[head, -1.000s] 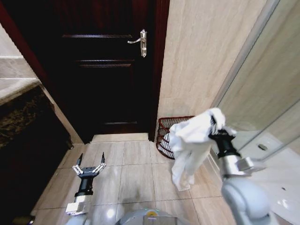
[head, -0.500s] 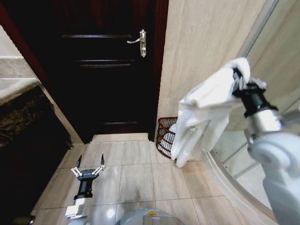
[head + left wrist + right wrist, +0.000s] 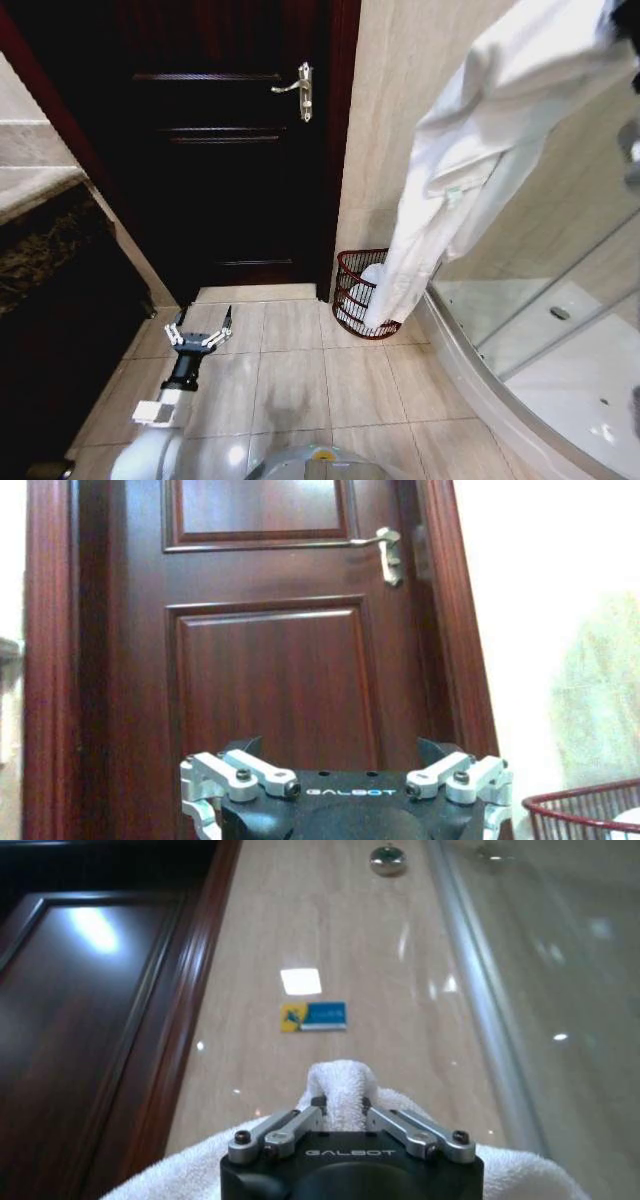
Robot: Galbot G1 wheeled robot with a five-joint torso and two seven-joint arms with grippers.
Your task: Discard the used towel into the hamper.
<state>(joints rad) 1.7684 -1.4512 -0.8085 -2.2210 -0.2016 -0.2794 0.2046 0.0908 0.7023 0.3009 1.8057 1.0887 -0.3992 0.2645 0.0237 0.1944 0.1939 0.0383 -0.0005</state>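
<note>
Nearest me, low over the tiled floor (image 3: 300, 370), the left claw (image 3: 200, 332) hangs idle with its fingers spread wide and nothing between them, pointing toward the dark wooden door (image 3: 215, 150).

Higher up on the robot's right, the right claw (image 3: 336, 1119) is pinched tight on a fold of the white towel (image 3: 480, 130); the wrist view shows the cloth bunched between the two fingers and spilling round the claw body. The towel is held up high, and the rest of it drapes in a long tail down past the glass shower screen (image 3: 560, 250).

Farther back, at the foot of the beige tiled wall (image 3: 420, 60) just beside the door frame, stands the hamper (image 3: 352, 290), the reddish wire basket. The tail of the towel hangs at or into its mouth; I cannot tell whether it touches the wire.

By my reading this is the carrying step, close to the drop. What the next move calls for is getting the bulk of the cloth over the hamper's opening and lower before the claw lets go, or the long tail may drag it onto the floor.
</note>
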